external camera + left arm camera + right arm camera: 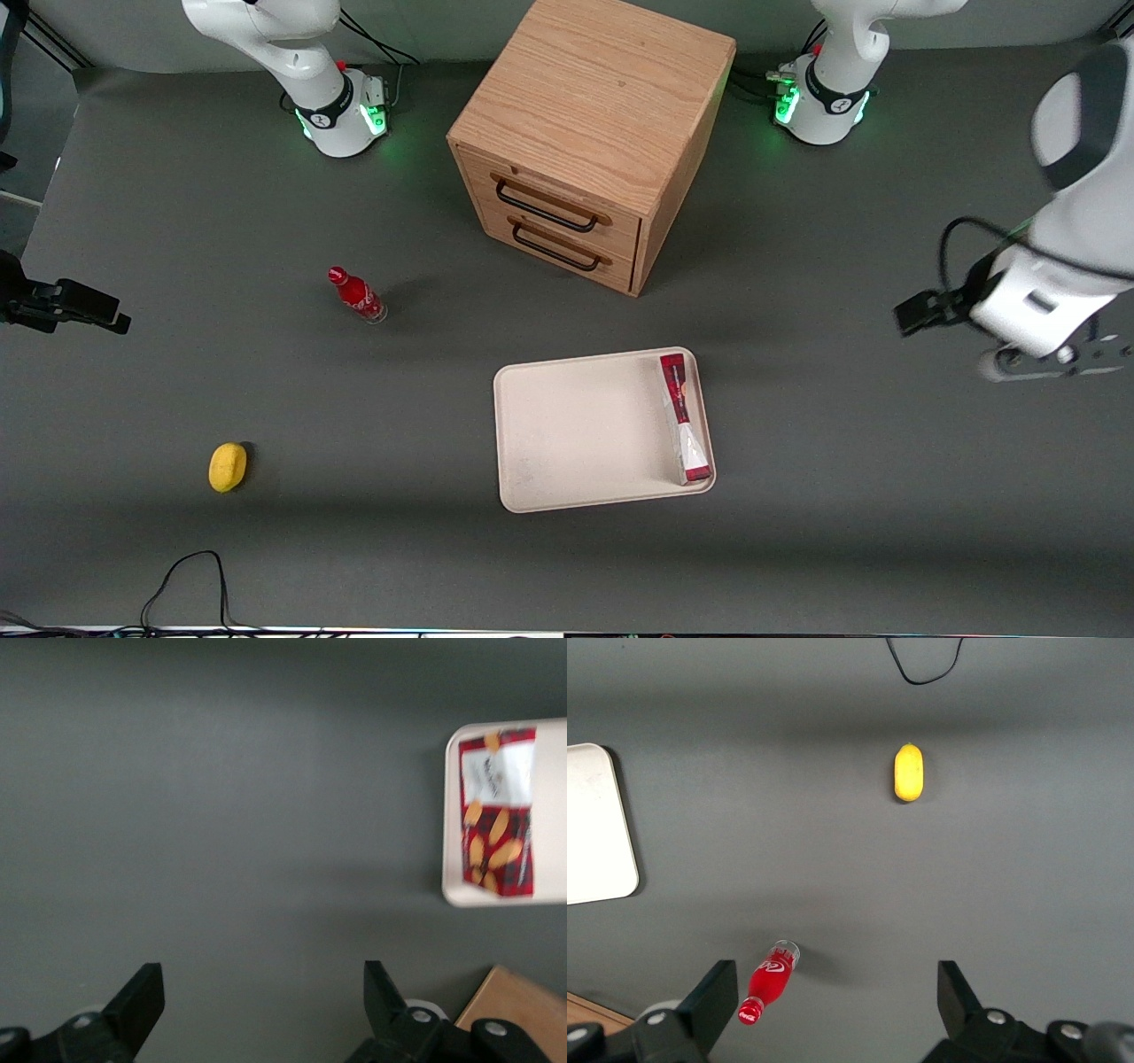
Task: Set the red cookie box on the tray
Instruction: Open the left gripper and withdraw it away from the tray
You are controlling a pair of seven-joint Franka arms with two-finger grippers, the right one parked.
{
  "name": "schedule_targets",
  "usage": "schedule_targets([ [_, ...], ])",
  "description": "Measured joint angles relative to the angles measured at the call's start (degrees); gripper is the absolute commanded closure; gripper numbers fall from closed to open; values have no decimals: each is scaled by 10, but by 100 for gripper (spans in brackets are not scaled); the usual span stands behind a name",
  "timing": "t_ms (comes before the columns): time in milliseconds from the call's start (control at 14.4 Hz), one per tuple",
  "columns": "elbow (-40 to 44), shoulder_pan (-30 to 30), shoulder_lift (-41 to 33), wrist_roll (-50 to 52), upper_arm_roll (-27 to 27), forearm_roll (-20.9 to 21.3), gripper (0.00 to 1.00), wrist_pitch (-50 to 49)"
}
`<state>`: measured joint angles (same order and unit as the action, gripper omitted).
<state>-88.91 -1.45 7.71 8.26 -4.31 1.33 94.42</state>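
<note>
The red cookie box [684, 416] stands on its long narrow side in the cream tray [576, 434], along the rim at the working arm's end. The box [498, 811] and a corner of the tray [452, 815] also show in the left wrist view. The left arm's gripper [1032, 359] hangs high above the bare mat, well off the tray toward the working arm's end of the table. In the left wrist view the gripper [261, 970] is wide open and holds nothing. The tray's edge [594, 824] shows in the right wrist view.
A wooden two-drawer cabinet [589, 133] stands farther from the camera than the tray. A small red bottle [357, 295] and a yellow object [228, 466] lie toward the parked arm's end. A black cable [186, 576] loops near the front edge.
</note>
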Motion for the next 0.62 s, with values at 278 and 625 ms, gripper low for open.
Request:
schedule_targets([
  [278,-143,48,-124,-59,2,-10,0,32],
  [625,-179,48,-168,-94,-15,-11,0,30],
])
